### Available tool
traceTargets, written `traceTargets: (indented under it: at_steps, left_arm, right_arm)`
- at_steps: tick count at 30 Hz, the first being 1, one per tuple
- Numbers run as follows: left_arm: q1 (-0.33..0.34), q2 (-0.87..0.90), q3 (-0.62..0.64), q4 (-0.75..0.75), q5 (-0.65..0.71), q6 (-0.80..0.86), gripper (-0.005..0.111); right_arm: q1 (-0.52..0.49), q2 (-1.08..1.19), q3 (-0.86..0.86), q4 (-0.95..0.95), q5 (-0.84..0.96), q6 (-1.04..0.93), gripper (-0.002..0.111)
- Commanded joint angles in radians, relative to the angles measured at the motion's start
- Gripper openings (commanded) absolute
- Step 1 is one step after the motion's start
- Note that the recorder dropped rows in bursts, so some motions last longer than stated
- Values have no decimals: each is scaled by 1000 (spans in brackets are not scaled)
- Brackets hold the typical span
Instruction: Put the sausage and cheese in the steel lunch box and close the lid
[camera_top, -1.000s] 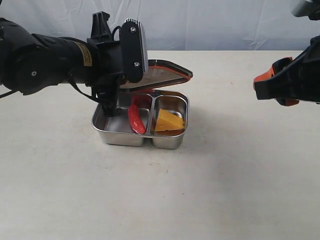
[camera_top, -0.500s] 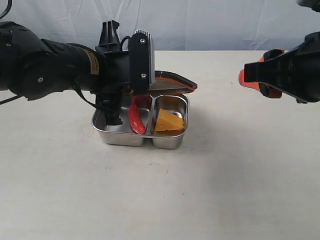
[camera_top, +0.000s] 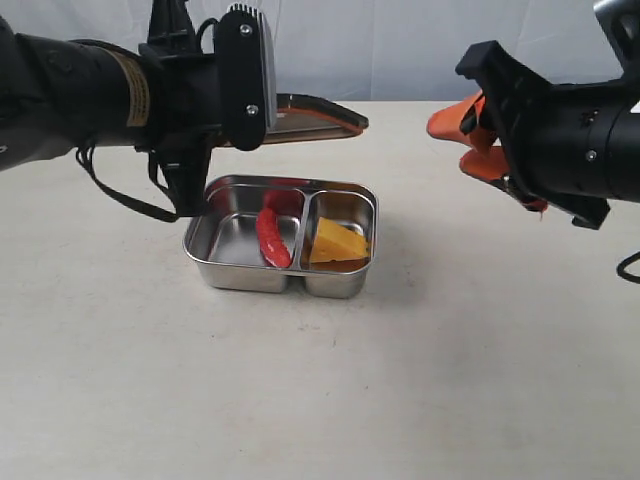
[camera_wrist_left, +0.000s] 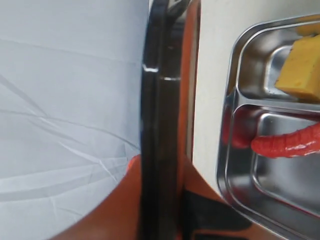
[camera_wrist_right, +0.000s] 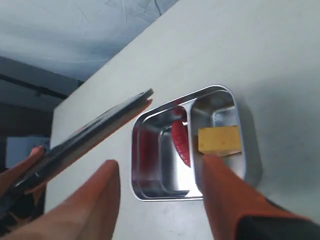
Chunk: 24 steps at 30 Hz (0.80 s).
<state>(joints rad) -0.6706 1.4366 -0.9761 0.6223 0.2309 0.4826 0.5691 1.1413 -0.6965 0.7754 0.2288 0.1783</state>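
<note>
Left claw raised and clamped, right claw half open

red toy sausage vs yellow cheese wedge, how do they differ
The glossy red toy sausage is long, slim and curved; the yellow-orange cheese wedge is short and blocky. The sausage lies in the wider compartment by the divider; the cheese sits in the narrower one. Both rest inside the open shiny steel lunch box.

The lid and the left arm block the space above the steel lunch box's far-left edge, while its near and right sides stand open over the table.
</note>
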Motion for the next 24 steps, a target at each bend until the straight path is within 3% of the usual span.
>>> traceTargets:
  at_steps: [1,9,14,24]
  left_arm:
    - [-8,-17,-1,177,31,-208,0]
    - [-57,-41,-1,215,19,-243,0]
    - [-86,-56,-1,258,28,-253,0]
    - [-89,-63,-1,421,28,-472,0]
  right_arm:
    - [1,34,3,200,-30,-3,49]
    - [1,62,3,402,-12,-10,49]
    - [1,62,3,551,9,-110,49]
    - [1,62,3,802,40,-257,49]
